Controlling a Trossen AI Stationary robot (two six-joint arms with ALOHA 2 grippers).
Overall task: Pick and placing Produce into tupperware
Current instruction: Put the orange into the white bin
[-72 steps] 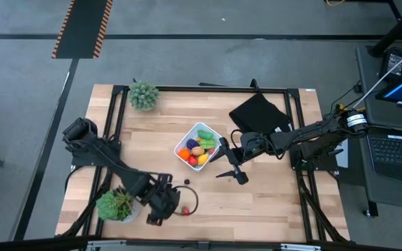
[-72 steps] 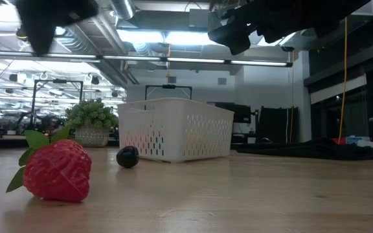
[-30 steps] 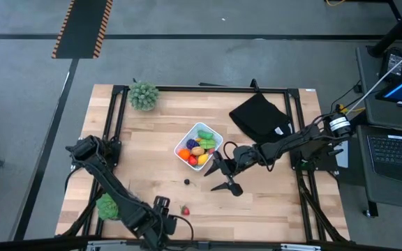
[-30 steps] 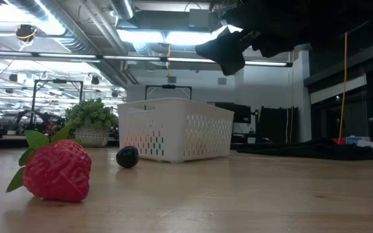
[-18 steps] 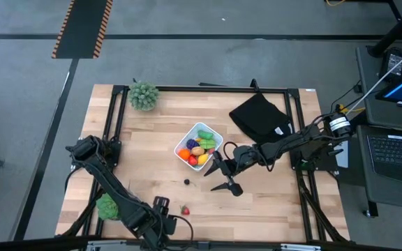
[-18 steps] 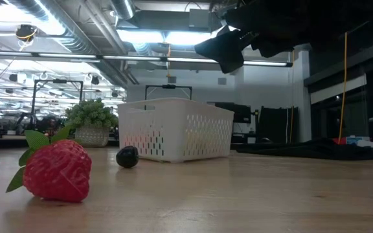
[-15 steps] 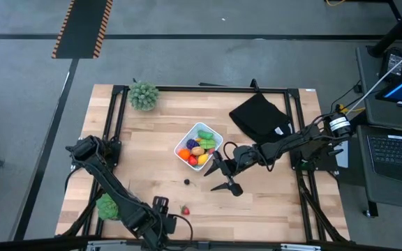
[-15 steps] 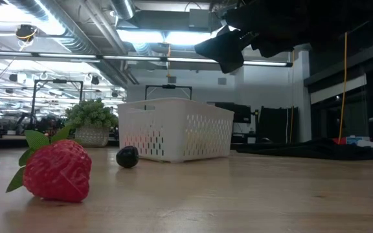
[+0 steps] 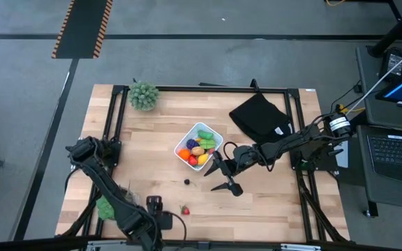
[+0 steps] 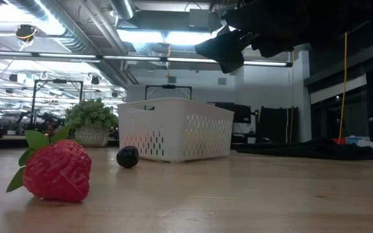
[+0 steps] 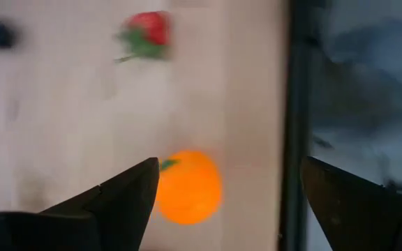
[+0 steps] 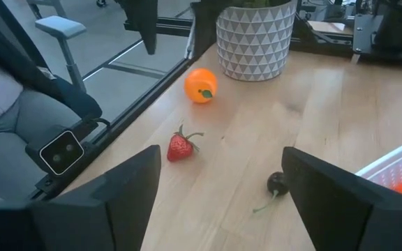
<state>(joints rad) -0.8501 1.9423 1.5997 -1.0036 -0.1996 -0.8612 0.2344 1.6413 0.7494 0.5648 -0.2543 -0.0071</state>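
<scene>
No readable writing showed. The left gripper hung wide open and empty over a round orange toy fruit at the table's near edge. The right gripper, fingers spread, hovered beside the white mesh-walled square container of produce.

Getting even, bright overhead light in the high view, throwing only small soft shadows on the wooden table. Blowing out a bit around the ceiling lights in the low view, silhouetting the arm against that glow. Smearing badly in the left wrist view, leaving the orange and strawberry fuzzy. Staying reasonably sharp in the right wrist view, blurring only the near fingers.
</scene>
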